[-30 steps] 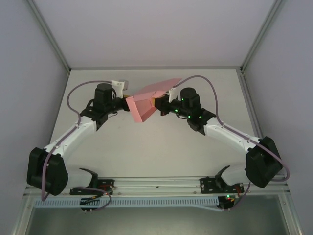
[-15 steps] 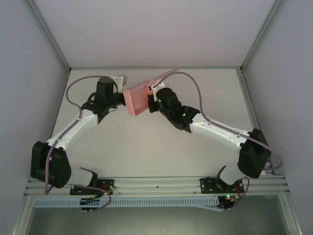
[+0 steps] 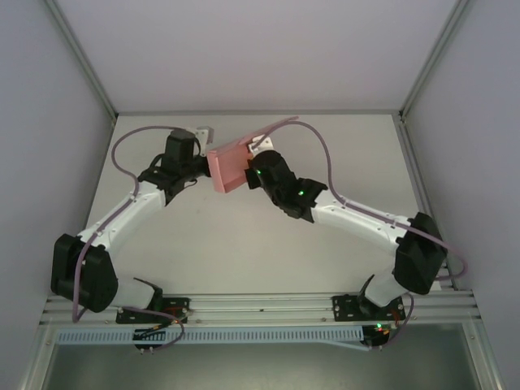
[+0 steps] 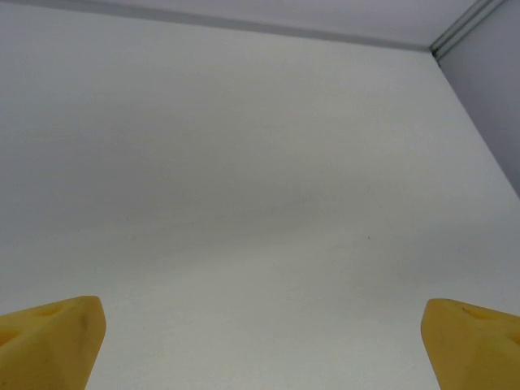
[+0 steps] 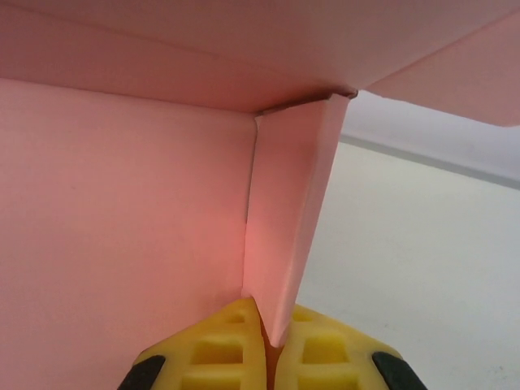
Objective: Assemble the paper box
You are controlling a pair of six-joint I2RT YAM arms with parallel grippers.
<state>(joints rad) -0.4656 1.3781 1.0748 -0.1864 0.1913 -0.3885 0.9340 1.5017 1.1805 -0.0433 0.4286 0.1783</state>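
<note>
My right tool is closed. Its yellow fingers pinch one thin flap of the paper box. The flap stands on edge between the pads, and behind it I see an inner corner where two pink panels meet under a third one.

In the camera above, the right tool sits at the right side of the paper box. The box is partly folded up and is at the far middle of the worktop, between both arms. It is lifted well off the surface.

My left tool is spread wide, with nothing between its fingers. From above, the left tool is just beside the left side of the box, and I cannot tell if it touches.

I judge the box to be very light and thin, stiff only along its creases. A free panel will probably buckle or crease if I squeeze it, and the whole piece can swing around a single pinch. I think the better places to take hold are close to a fold line or at a corner, not in the middle of a wall.

The worktop is plain, matt and pale grey. Pale walls close the cell, with the back wall and metal frame posts at the corners.
</note>
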